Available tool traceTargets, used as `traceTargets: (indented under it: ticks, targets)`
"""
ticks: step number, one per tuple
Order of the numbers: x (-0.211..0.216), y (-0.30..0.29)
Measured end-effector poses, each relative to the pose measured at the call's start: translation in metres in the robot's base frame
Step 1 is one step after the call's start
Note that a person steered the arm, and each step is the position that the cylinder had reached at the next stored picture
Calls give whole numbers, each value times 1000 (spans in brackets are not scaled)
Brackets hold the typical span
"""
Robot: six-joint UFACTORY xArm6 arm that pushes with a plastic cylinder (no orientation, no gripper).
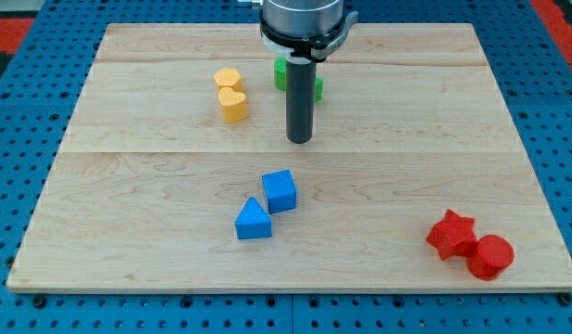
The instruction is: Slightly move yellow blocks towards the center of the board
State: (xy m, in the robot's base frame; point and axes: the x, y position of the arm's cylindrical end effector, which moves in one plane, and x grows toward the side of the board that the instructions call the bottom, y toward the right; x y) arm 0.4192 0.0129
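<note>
My tip (pixel 300 140) rests on the wooden board (pixel 156 186), a bare rod end with no fingers to release or clench, and it touches no block. Taking the tip as landmark: the two yellow blocks lie toward the view's left and slightly above it, touching each other, the yellow hexagonal block (pixel 227 80) at the top and the yellow heart block (pixel 234 105) just beneath. The two green blocks (pixel 279 73), partly hidden behind the rod, sit above the tip. The blue cube (pixel 279 191) and blue triangular block (pixel 253 221) lie below it, nearly touching. The red star block (pixel 451 234) and red cylinder (pixel 490 257) sit far toward the bottom right.
</note>
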Motion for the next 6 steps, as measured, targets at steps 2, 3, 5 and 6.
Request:
traceTargets:
  ticks: [2, 3, 5, 6]
  targets:
    - [-9, -14]
    - [-57, -24]
    - [-137, -70]
    - [-166, -75]
